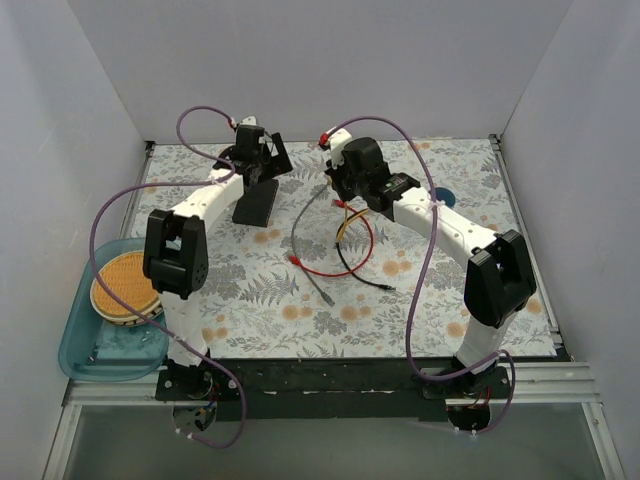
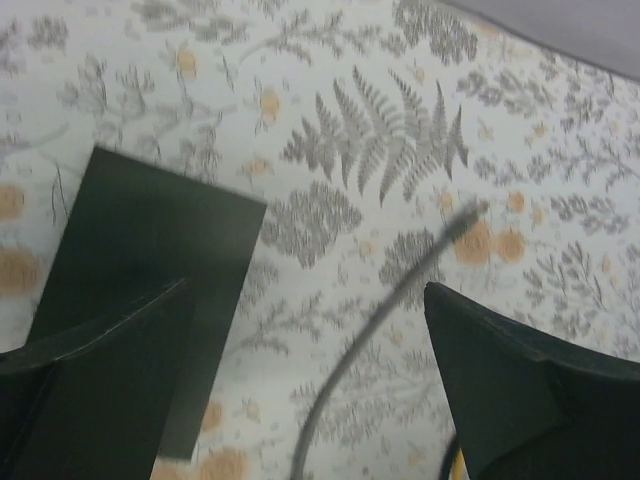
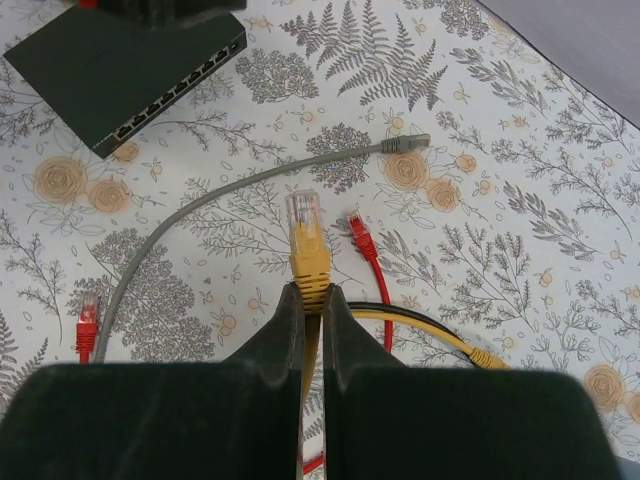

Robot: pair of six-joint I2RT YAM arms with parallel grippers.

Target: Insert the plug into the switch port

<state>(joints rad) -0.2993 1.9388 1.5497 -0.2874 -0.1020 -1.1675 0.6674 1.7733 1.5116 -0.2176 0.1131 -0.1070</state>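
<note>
one grey cable [image 3: 250, 181] between yellow plug [image 3: 305, 228] and switch ports [image 3: 175, 92], red plug [image 3: 357, 226] beside

No legible text, label, brand, number or sign anywhere

Cutting off the flat matte-black box [image 3: 120, 70] at the top edge. Showing the thin grey cable [image 2: 395, 305] sharply. Hiding the cord of the yellow plug [image 3: 308, 245] inside the black right gripper [image 3: 311, 293].
</note>
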